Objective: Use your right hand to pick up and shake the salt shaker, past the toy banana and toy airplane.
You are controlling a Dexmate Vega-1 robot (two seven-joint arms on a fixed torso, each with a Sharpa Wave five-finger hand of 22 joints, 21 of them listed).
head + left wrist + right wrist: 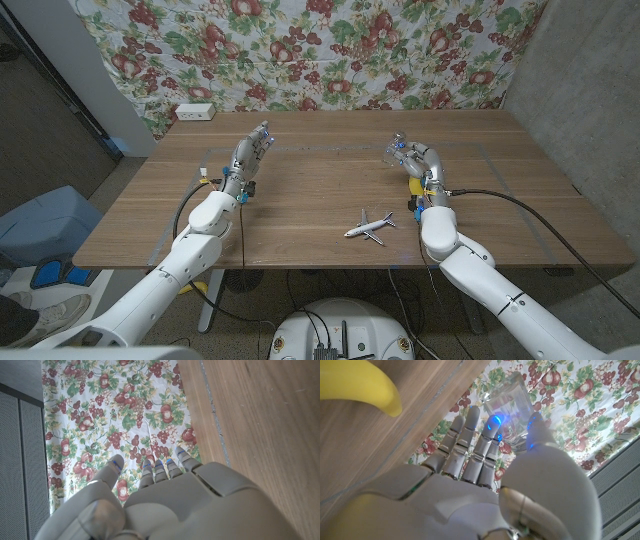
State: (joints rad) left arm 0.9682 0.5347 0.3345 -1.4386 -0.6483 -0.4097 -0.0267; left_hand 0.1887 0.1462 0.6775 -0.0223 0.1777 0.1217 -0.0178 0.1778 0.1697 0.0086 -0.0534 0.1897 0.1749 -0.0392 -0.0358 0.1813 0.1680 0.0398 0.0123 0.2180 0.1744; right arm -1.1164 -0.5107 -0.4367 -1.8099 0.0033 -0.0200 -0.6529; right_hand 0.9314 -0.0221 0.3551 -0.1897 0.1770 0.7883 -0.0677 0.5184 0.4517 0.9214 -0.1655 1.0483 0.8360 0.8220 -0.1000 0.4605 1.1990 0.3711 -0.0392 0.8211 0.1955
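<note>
Both hands raised; right hand (414,160) grips salt shaker (512,407).

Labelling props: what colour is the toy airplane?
White with dark markings; the toy airplane shows best in the head view, on the wooden table.

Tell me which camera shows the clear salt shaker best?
The right wrist view: the salt shaker looms large between the right hand's fingers. In the head view it is a small glint at that hand.
</note>
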